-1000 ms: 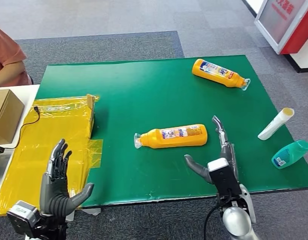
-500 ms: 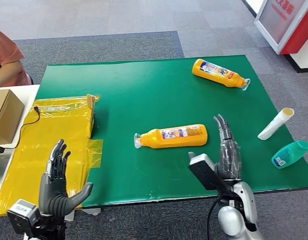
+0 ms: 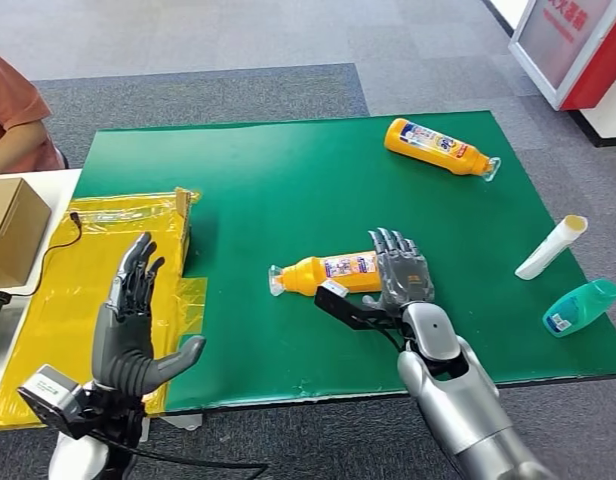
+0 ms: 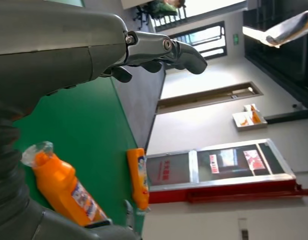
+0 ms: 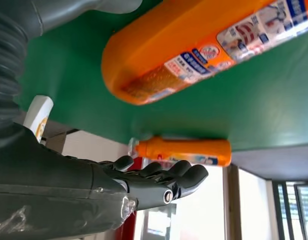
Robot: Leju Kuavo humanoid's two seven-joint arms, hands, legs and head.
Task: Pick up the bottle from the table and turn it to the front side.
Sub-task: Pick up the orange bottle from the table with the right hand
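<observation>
Head view: a green-topped counter [image 3: 290, 190] carries an orange plastic bottle with a clear cap and printed label [image 3: 331, 273], lying on its side near the middle, cap end toward the robot's left. The right hand [image 3: 401, 272] is over the bottle's base end, fingers [image 3: 388, 242] spread and pointing away from the robot; contact with the bottle cannot be told here. A second orange bottle of the same kind [image 3: 439, 147] lies on its side toward the far right corner, well apart. Near the right edge stand a white tube with a pale yellow end [image 3: 552, 247] and a teal plastic bottle [image 3: 582, 307], both upright. The left hand [image 3: 131, 325] is raised over a yellow plastic-wrapped flat package [image 3: 101, 260] at the counter's left, palm open, fingers apart, holding nothing. A brown cardboard box [image 3: 14, 230] sits on a white surface at far left, and a person's orange sleeve [image 3: 11, 100] shows beyond it. Left wrist view: left hand's fingers [image 4: 171, 50] extended with nothing in them; the near orange bottle [image 4: 64, 190] on green, the far one [image 4: 138, 177] beyond. Right wrist view: the near bottle's base end [image 5: 175, 60] close beside the hand, right fingers [image 5: 171, 180] extended together past it, not wrapped on it; the far bottle [image 5: 182, 151] at the counter edge and the white tube [image 5: 38, 115] to one side.
</observation>
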